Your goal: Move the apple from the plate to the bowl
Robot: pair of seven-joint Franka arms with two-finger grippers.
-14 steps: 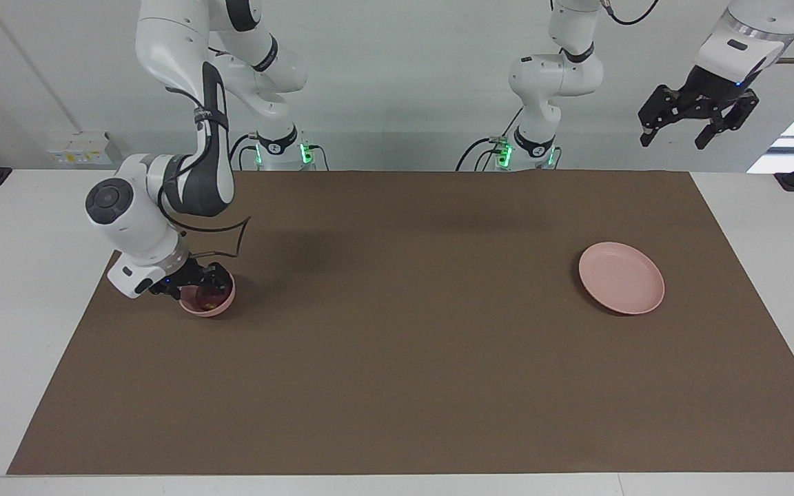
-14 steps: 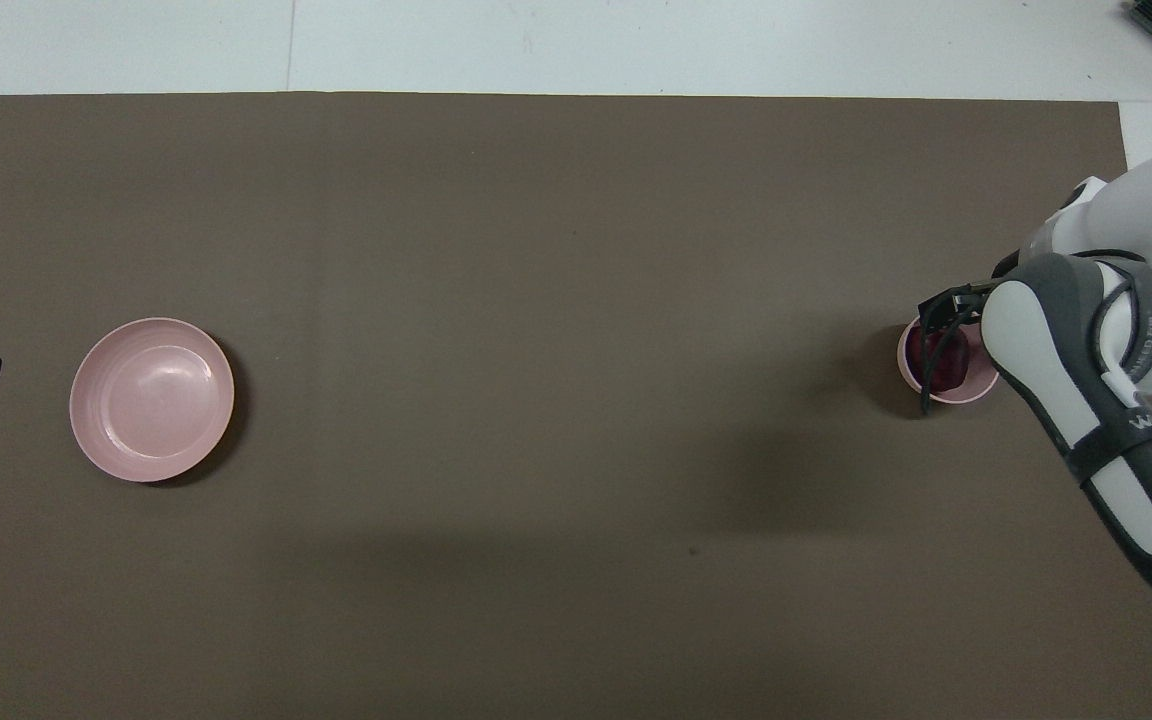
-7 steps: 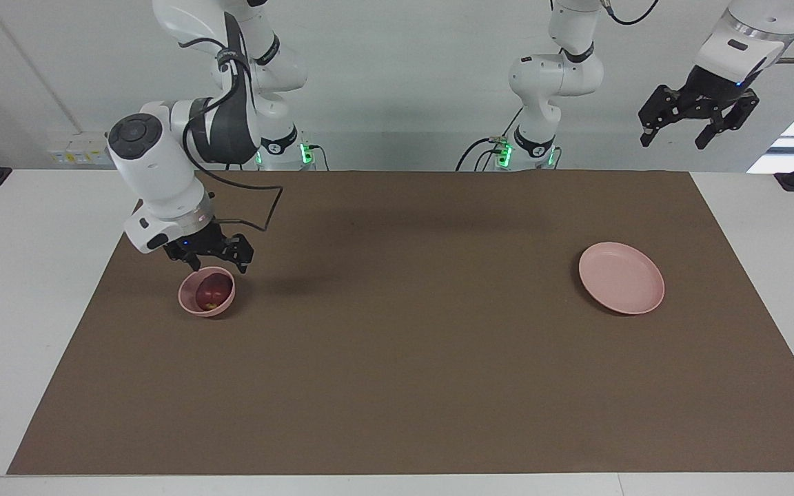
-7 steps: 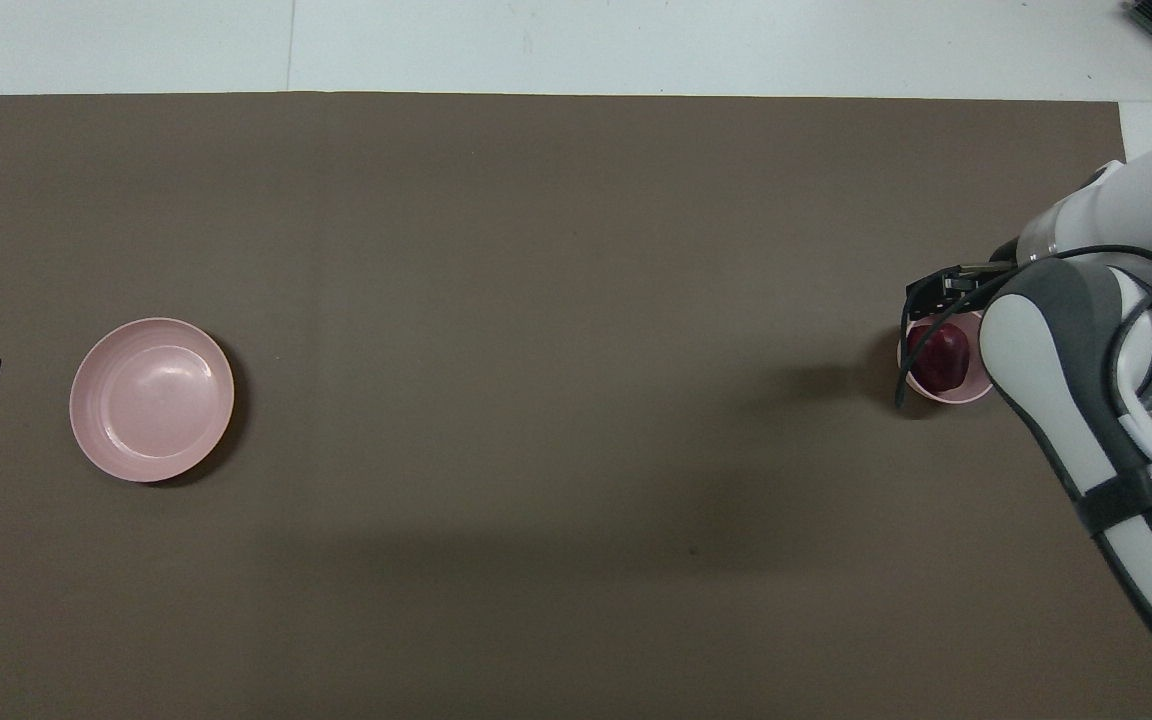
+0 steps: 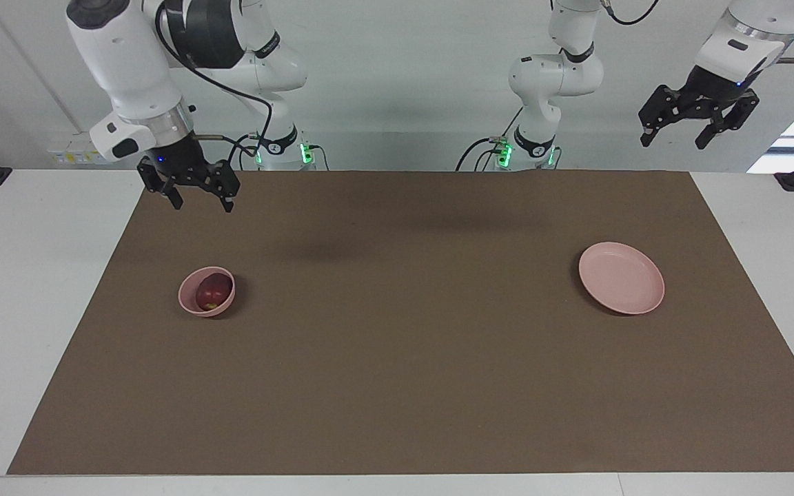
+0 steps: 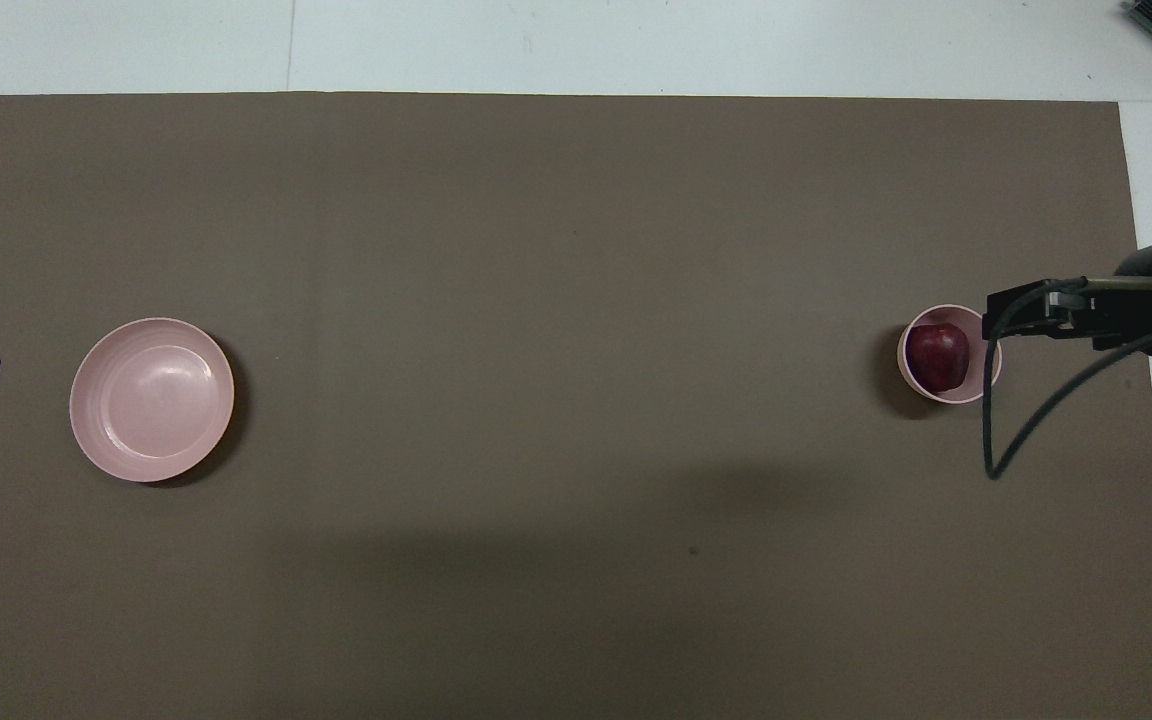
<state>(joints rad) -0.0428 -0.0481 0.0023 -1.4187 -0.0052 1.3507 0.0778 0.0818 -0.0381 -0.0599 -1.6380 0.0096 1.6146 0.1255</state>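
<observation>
Resting: round glossy apple (image 5: 214, 290) in deep bowl (image 5: 190, 303) | flat plate (image 5: 621, 277) bare | both tools released

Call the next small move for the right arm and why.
Probably just retract to a rest pose. The apple already sits in the bowl, the plate is bare, and the right gripper hangs open and empty, well above the mat on the robots' side of the bowl. The left gripper waits open, raised off the mat's end near the plate. No further grasp looks needed.

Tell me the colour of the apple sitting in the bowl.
The apple is dark red with a small yellowish patch, seen best in the facing view.
</observation>
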